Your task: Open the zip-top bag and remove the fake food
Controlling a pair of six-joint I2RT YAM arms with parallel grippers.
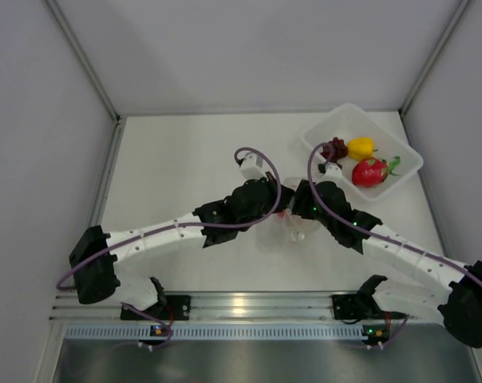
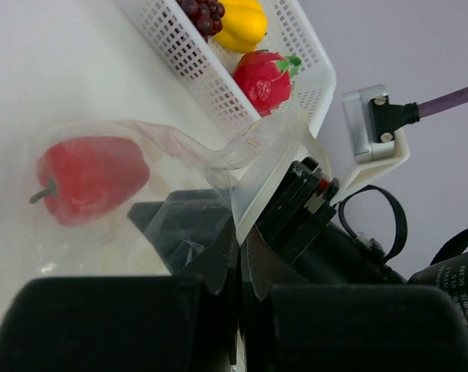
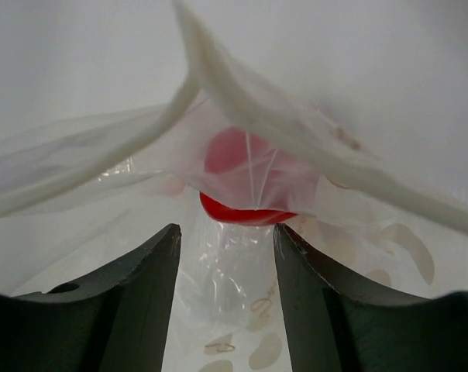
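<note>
The zip-top bag [image 1: 297, 231] lies at the table's middle, between my two wrists. My left gripper [image 2: 246, 232] is shut on the bag's [image 2: 257, 174] white zip strip and holds that edge up. A red pepper [image 2: 91, 178] lies inside the clear film. In the right wrist view my right gripper [image 3: 226, 236] stands open at the bag's mouth [image 3: 242, 116], loose film between its fingers [image 3: 153, 279] and the red pepper [image 3: 249, 186] just ahead. The rest of the fake food sits in the basket: purple grapes [image 1: 333, 148], a yellow pepper [image 1: 361, 147] and a pink-red fruit [image 1: 370, 171].
A white perforated basket [image 1: 401, 140] stands at the back right, close behind the bag; its wall [image 2: 195, 58] shows in the left wrist view. White walls enclose the table on the left, back and right. A metal rail [image 1: 241, 303] runs along the near edge.
</note>
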